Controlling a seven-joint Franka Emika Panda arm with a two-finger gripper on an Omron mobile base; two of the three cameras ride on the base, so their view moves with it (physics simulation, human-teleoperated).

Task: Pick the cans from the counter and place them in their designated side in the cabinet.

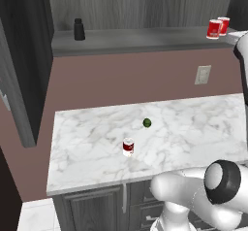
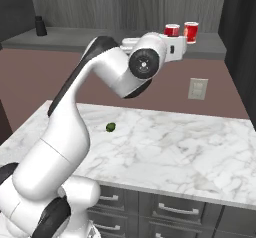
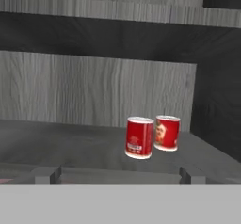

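Hanging open and empty, the white arm's two-finger gripper sits just short of two bright red cans standing side by side at the right end of the dark grey wood-grain cabinet shelf. Below that shelf, on the white marble counter, stands the dark red white-banded can: likely rigid, light, slick. Grab mid-body.

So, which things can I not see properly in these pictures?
- Can on the counter: label too small in the left base view; the arm hides it in the right base view.
- Two cans on the shelf: labels blurred in the hand view.
- Outlet: too small for detail.
- Bottle: small, dark.
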